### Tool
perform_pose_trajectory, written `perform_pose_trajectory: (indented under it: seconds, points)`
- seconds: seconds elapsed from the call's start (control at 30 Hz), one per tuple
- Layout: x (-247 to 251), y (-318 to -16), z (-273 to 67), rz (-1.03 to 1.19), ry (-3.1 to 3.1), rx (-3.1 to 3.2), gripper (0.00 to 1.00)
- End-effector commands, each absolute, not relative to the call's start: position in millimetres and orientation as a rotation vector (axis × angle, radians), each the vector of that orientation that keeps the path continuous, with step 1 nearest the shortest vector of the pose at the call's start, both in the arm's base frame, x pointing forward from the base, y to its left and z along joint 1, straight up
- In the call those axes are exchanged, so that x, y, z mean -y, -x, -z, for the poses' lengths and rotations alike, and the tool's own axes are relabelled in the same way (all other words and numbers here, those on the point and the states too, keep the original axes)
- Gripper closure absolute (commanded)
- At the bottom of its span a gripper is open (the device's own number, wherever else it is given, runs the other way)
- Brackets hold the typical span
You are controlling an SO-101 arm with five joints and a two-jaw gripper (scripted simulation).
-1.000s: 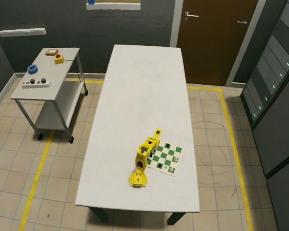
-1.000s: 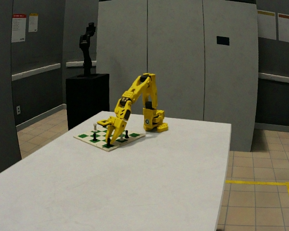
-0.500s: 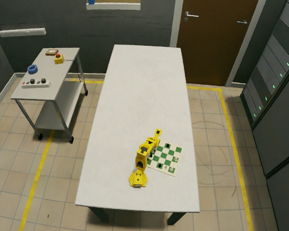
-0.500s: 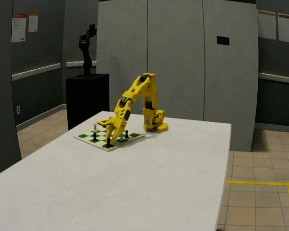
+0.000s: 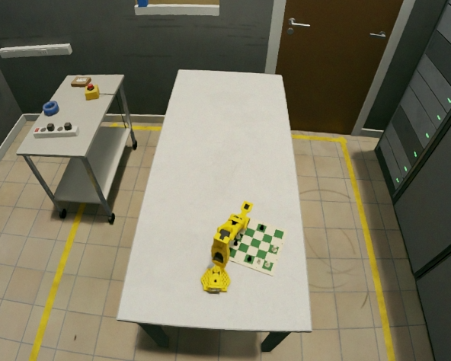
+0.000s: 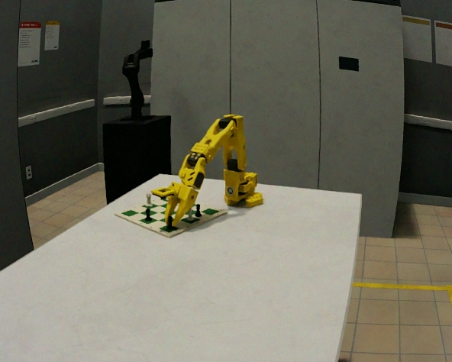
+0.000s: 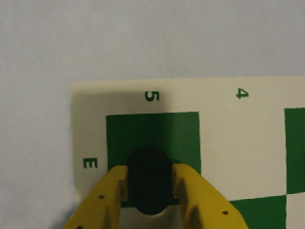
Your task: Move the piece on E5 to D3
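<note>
A black piece (image 7: 150,180) (image 6: 169,223) stands upright on the green square E5, at the corner of the green and cream chessboard (image 7: 228,146) (image 6: 129,213) (image 5: 276,234). My gripper (image 7: 151,170) (image 6: 171,220) is lowered over this corner. Its two yellow fingers stand narrowly apart, one on each side of the piece and close against it. In the wrist view the board's edge shows the labels E, 5 and 4. D3 lies partly in the wrist view.
Other pieces stand on the board: three black ones (image 6: 147,213) (image 6: 198,210) and white ones (image 6: 148,199) (image 6: 190,214). The arm's base (image 6: 240,191) (image 5: 215,280) sits on the white table (image 5: 218,155) beside the board. One long edge of the table is close to the board.
</note>
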State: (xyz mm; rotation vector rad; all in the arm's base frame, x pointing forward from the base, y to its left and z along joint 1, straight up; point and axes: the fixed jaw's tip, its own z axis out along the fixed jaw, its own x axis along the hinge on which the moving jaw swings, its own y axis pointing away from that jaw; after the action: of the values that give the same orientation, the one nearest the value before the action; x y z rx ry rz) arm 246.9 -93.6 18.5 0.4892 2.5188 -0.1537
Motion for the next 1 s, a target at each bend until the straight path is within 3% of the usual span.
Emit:
perform_pose_trajectory:
  seconds: [0.0,0.97]
  points:
    - [91.4,-241.8,-11.3,0.144,-0.499,-2.55,0.91]
    - [92.8,-241.2,-12.3,0.146,-0.506,-2.549,0.92]
